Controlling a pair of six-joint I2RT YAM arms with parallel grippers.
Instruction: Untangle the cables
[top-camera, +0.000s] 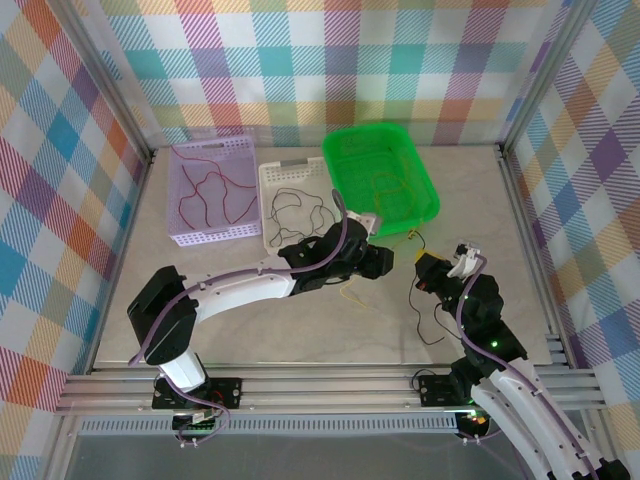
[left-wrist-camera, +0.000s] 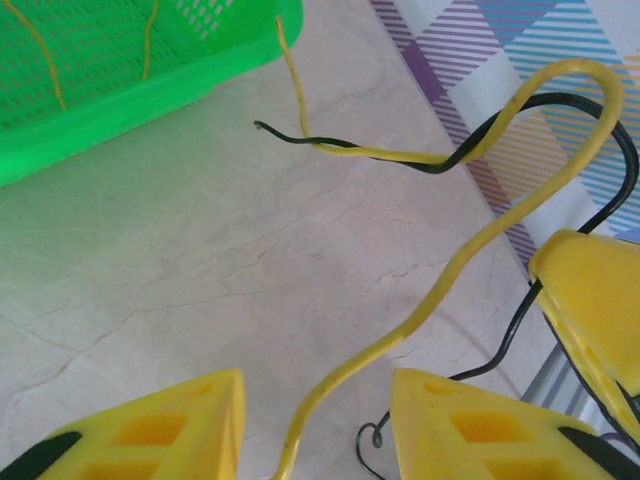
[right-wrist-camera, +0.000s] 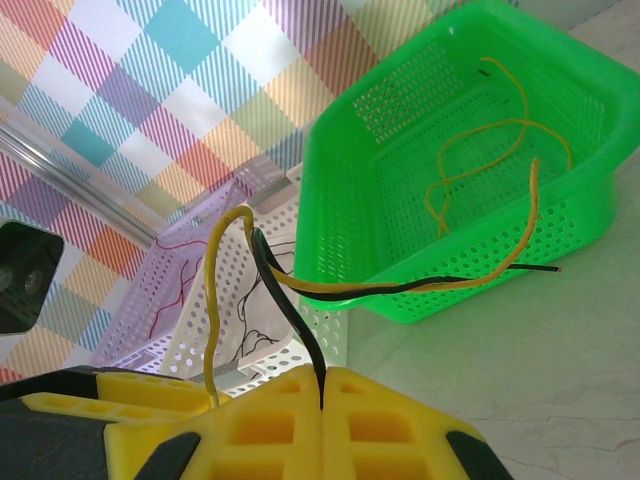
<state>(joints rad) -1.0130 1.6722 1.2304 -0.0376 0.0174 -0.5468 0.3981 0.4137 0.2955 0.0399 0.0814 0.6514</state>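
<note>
Cables (left-wrist-camera: 432, 160): observe the thin, glossy yellow cable (left-wrist-camera: 460, 270) twisted with the black cable (right-wrist-camera: 291, 315). On your left gripper (left-wrist-camera: 318, 400) the jaws stand apart around yellow; the right gripper (right-wrist-camera: 322, 385) jaws clamp black.

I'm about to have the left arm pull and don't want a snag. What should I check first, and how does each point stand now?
1. The right gripper is shut on the black cable: ok.
2. The yellow cable runs between the jaws of the left gripper: ok. The jaws are open and not gripping yet.
3. Yellow and black cables are separated: not ok. They are twisted together near the green basket.
4. The yellow end is free of the basket wall: cannot tell.
</note>
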